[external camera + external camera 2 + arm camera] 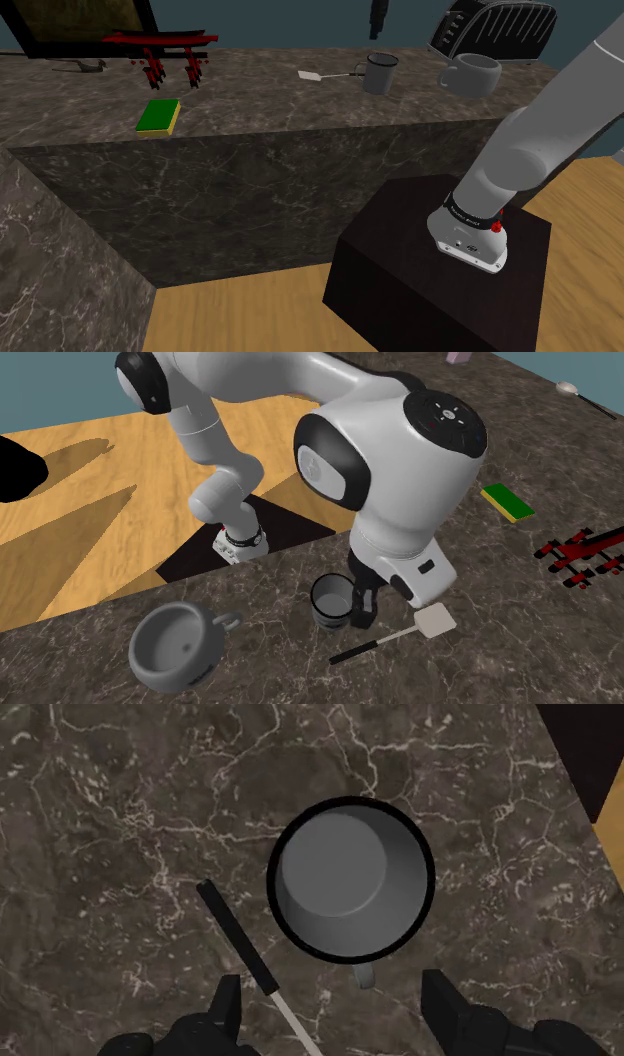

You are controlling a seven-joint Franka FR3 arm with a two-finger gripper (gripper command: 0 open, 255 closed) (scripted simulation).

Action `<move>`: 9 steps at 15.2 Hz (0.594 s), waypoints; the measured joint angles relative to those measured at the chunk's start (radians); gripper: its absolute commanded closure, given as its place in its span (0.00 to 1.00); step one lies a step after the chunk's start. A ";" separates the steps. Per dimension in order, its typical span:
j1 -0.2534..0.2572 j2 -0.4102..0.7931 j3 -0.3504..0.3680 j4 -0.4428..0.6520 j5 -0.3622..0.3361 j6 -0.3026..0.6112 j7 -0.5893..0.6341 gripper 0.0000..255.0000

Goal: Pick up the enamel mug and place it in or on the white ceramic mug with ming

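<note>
The enamel mug (378,73) is grey with a dark rim and stands upright on the dark marble counter (260,100). The larger pale grey mug (470,74) stands beside it, toward the shoulder view's right. My black gripper (378,16) hangs above the enamel mug. In the wrist view the gripper (334,1004) is open, its fingers (228,1006) set wide apart, and the enamel mug (352,876) lies below them, untouched, its small handle pointing between them. In the second exterior view the gripper (359,598) is close by the enamel mug (331,600), and the big mug (180,644) sits apart.
A spatula (400,635) with a black handle lies right beside the enamel mug. A green and yellow sponge (159,115) and a red rack (160,45) sit further along the counter. A toaster (495,30) stands behind the big mug. The counter edge drops to a wooden floor (250,315).
</note>
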 measured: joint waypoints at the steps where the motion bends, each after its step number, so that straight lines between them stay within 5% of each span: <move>1: 0.010 -0.001 0.007 -0.028 0.002 0.019 -0.024 0.00; 9: 0.039 0.031 0.020 -0.133 0.015 0.132 -0.112 0.00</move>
